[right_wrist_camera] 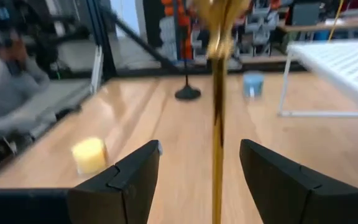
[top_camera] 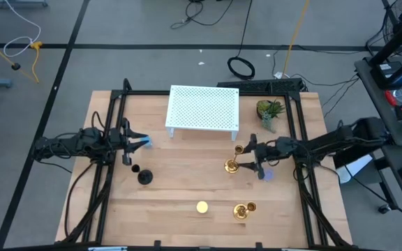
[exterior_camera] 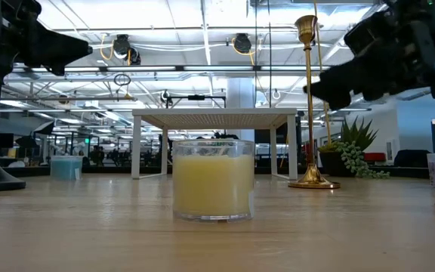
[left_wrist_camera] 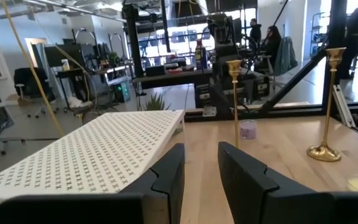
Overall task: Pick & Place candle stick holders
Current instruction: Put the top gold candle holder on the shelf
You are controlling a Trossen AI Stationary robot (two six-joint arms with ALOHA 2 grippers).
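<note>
A gold candle stick holder [top_camera: 232, 165] stands upright on its round base right of the table's middle. My right gripper [top_camera: 251, 157] is open, with a finger on either side of its thin stem [right_wrist_camera: 217, 124], and I see no touch. The second gold holder [top_camera: 241, 211] stands near the front edge. The black holder [top_camera: 144, 176] stands on its base left of the middle. My left gripper [top_camera: 127, 145] hangs above the table's left part, empty, its fingers [left_wrist_camera: 166, 174] a narrow gap apart.
A white perforated rack [top_camera: 202, 108] stands at the far middle, with a small plant [top_camera: 269, 111] to its right. A blue candle [top_camera: 147, 142] sits by my left gripper, a yellow one [top_camera: 202, 206] near the front and a purple one [top_camera: 269, 174] under my right gripper. A person [right_wrist_camera: 11, 74] shows beyond the table.
</note>
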